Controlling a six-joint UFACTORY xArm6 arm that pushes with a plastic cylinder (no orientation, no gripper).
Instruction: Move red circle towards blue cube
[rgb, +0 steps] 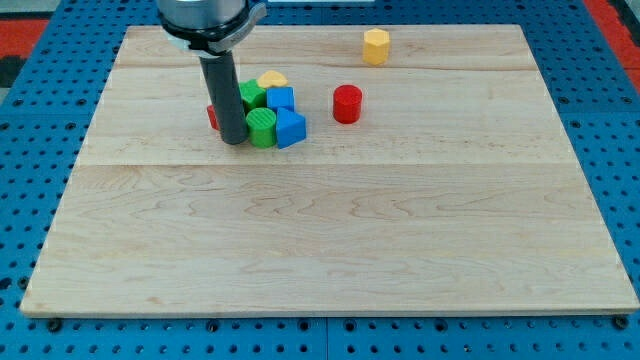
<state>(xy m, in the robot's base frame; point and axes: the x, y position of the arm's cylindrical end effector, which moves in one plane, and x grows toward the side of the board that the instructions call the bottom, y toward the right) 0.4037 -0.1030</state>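
In the camera view, we see our tip (233, 141) planted at the view's left edge of a tight cluster of blocks: a green cylinder (261, 127) touching it on the right, a blue triangular block beside that, a blue cube (281, 99) and a green block (250, 95) behind, a yellow block (272, 79) at the back, and a red block (212, 116) mostly hidden behind the rod. We carry no jaws, only the bare rod, holding nothing.

The red circle (347, 103) stands alone to the view's right of the cluster, near the blue blocks but apart from them. A yellow hexagonal block (376, 46) sits well apart near the wooden board's (330, 250) top edge.

The risk, as we judge it: we are on the wrong side. Travelling straight to the red circle would plough through the cluster and scatter the blue cube, shifting the target. An off-centre push could also make the round block slip aside past the blue cube.

We can read no brands, labels or writing anywhere.
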